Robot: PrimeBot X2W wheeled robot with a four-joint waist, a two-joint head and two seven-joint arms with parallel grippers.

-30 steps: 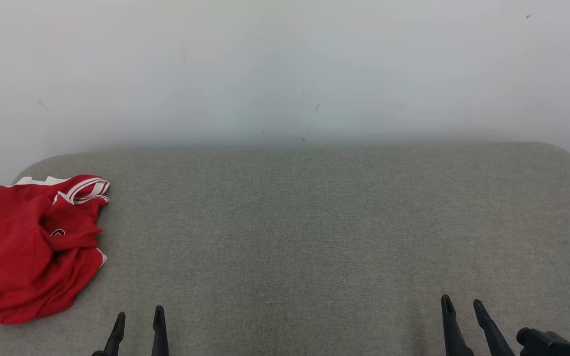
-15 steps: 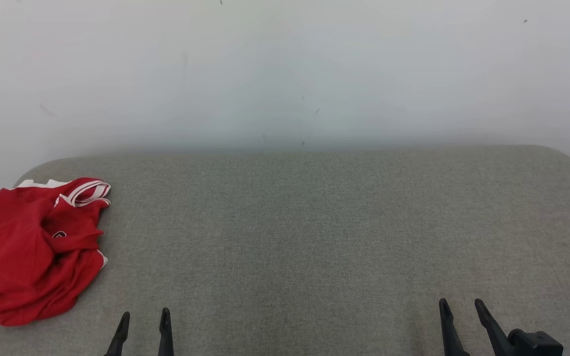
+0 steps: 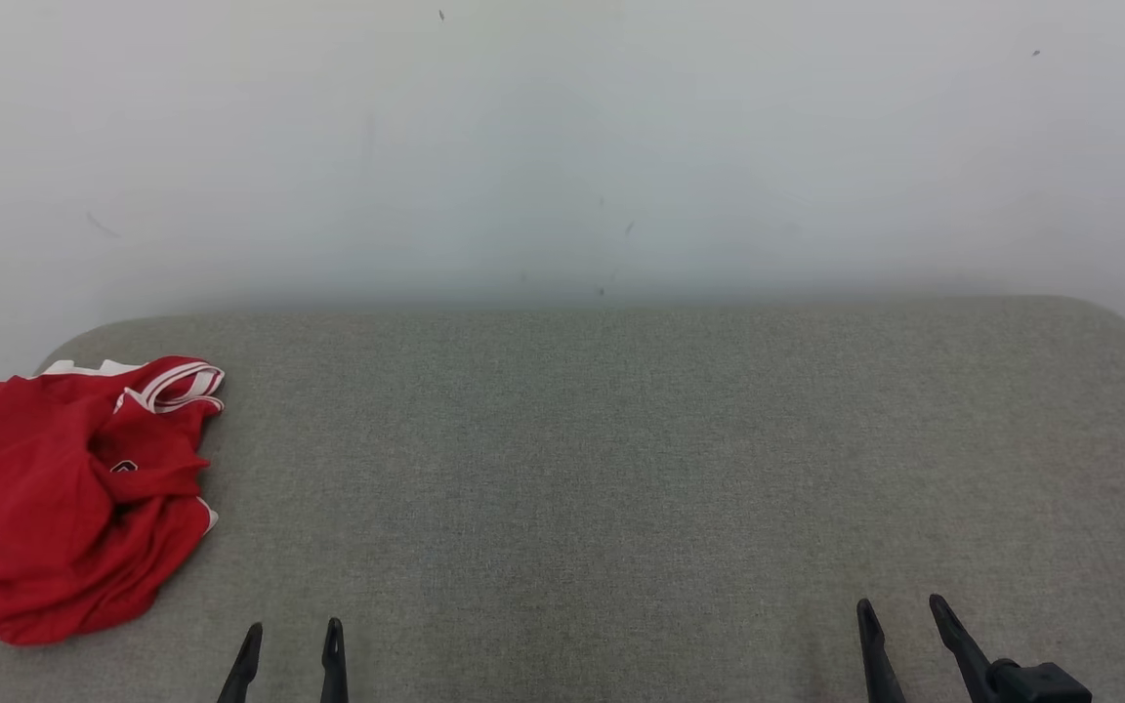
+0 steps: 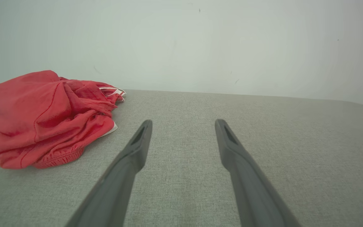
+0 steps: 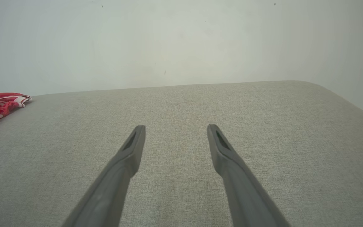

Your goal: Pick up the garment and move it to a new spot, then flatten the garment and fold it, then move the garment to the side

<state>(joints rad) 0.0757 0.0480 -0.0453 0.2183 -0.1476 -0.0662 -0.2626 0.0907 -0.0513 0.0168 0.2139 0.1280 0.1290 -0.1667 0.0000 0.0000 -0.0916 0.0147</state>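
Currently | left tool (image 3: pixel 293 625), right tool (image 3: pixel 899 600) spread | garment (image 3: pixel 55 498) heaped on cushion (image 3: pixel 621 439), wall (image 3: pixel 562 146) behind

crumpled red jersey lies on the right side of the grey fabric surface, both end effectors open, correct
No: the head view shows the crumpled red jersey on the left side of the grey fabric surface. The left end effector and right end effector are open.

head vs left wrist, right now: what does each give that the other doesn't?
Head view: the right gripper, open, at lower right, and the garment seen from above. Left wrist view: the garment's height as a heap and a gathered hem on its near side. Both: the red garment crumpled on the grey padded surface, and the left gripper, open, clear of it.
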